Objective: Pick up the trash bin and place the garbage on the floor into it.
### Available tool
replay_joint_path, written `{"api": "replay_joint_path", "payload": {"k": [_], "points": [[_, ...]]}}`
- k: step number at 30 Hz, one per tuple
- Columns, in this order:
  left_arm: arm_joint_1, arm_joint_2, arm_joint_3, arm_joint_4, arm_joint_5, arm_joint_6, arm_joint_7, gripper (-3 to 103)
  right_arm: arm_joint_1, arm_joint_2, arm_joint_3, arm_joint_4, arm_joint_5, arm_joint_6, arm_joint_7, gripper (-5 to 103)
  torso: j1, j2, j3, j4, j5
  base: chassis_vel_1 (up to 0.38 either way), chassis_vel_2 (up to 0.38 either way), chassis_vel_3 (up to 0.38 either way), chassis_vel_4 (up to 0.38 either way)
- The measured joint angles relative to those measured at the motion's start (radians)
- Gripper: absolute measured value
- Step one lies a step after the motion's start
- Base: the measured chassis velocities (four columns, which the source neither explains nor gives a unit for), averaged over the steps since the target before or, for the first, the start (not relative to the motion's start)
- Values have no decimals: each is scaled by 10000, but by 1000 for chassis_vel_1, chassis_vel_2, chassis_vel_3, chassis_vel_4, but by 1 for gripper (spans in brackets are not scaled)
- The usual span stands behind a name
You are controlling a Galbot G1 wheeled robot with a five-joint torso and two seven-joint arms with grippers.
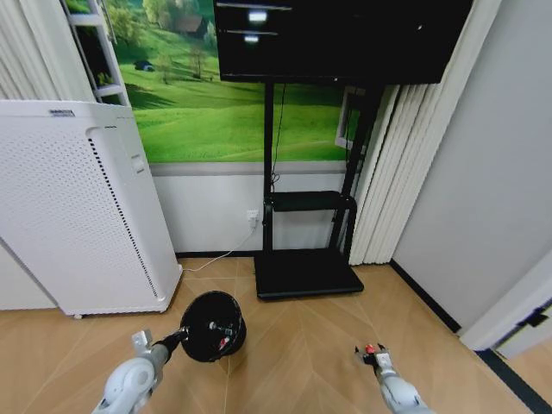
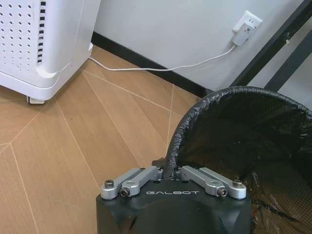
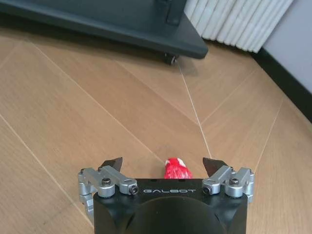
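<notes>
The bin [image 1: 213,325] is held at its rim by the left tool [image 2: 171,171], clamped shut, above the floor [image 1: 293,345] near the white appliance [image 1: 78,207]. The right tool [image 3: 166,165], spread apart, has red garbage [image 3: 175,168] between its tips. Unclamped, the piece could be dropped or missed.

1 trash bin [image 1: 213,325], 1 red garbage pc [image 3: 176,168], 2 tools: left tool [image 2: 171,170], right tool [image 3: 165,165].

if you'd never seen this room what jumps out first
The trash bin, black mesh, held by its rim in the left gripper above the floor. The right gripper is open low over the planks, a small red piece of garbage between its fingers. A tall white perforated appliance stands to the left.
</notes>
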Motion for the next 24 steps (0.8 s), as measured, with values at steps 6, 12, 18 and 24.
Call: {"api": "replay_joint_path", "payload": {"k": [6, 12, 18, 24], "points": [[45, 3, -7, -75, 6, -8, 5, 3, 556, 232, -115, -1033, -14, 0, -8, 92, 0, 0, 0, 0, 1, 0, 0, 0, 0], [129, 20, -84, -113, 9, -25, 42, 3, 905, 288, -139, -1633, 266, 7, 6, 86, 0, 0, 0, 0, 0, 0, 0, 0, 0], [131, -6, -90, -80, 35, -52, 62, 3, 843, 219, 21, -1445, 594, 175, -38, 80, 0, 0, -1, 0, -2, 0, 0, 0, 0], [62, -26, -45, -26, 39, -60, 63, 3, 519, 165, 237, -993, 602, 328, -172, 77, 0, 0, -1, -1, -1, 0, 0, 0, 0]]}}
